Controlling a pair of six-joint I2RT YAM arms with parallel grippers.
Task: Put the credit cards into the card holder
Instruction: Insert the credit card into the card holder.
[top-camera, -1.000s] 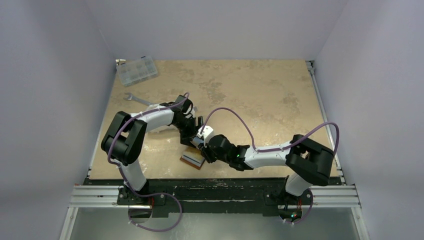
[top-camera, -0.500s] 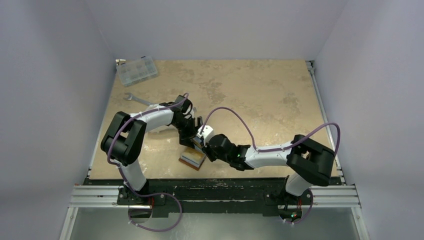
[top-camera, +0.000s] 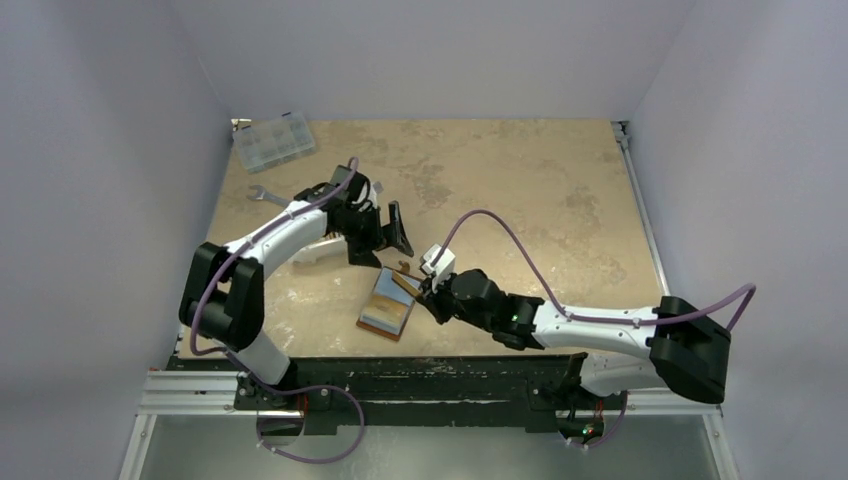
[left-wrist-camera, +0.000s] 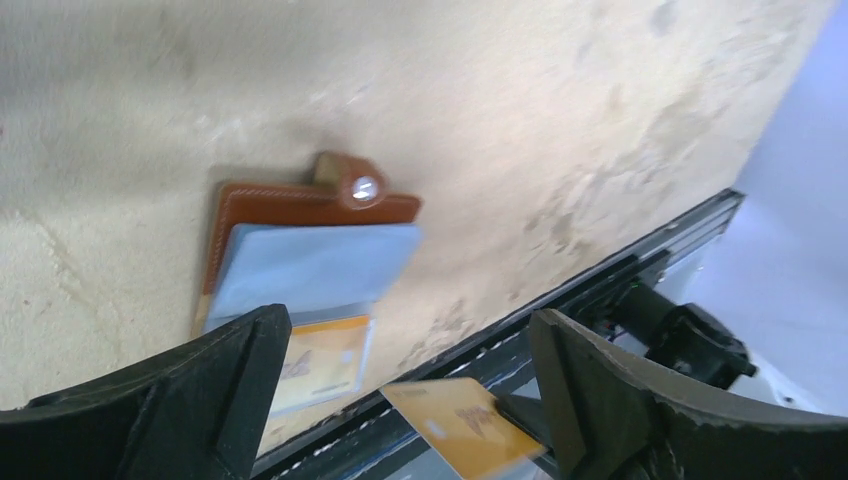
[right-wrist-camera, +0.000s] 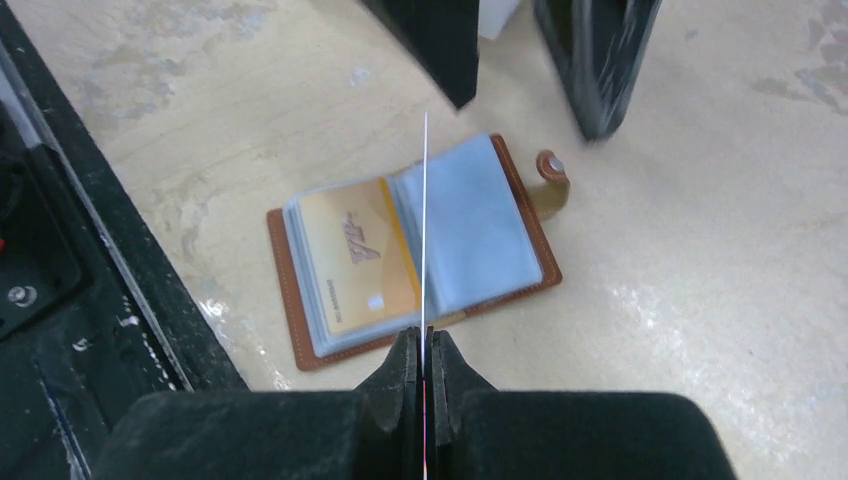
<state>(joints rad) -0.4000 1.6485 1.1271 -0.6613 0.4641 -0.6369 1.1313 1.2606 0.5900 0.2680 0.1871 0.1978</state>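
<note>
Pinching a thin flat card (left-wrist-camera: 455, 425), right hand (right-wrist-camera: 424, 345); left hand (top-camera: 382, 238) spread near leather holder (left-wrist-camera: 270, 196)

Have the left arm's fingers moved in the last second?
Yes. The left fingers have drawn away from the card holder, farther from the arms' bases and nearer the wrench, which has stayed put.

Brown leather card holder (right-wrist-camera: 288, 290) lies open mid-frame, an orange-yellow card (right-wrist-camera: 355, 255) sleeved in its left page; my right claw (right-wrist-camera: 424, 345) pinches a second card (left-wrist-camera: 455, 425) edge-on over it.
</note>
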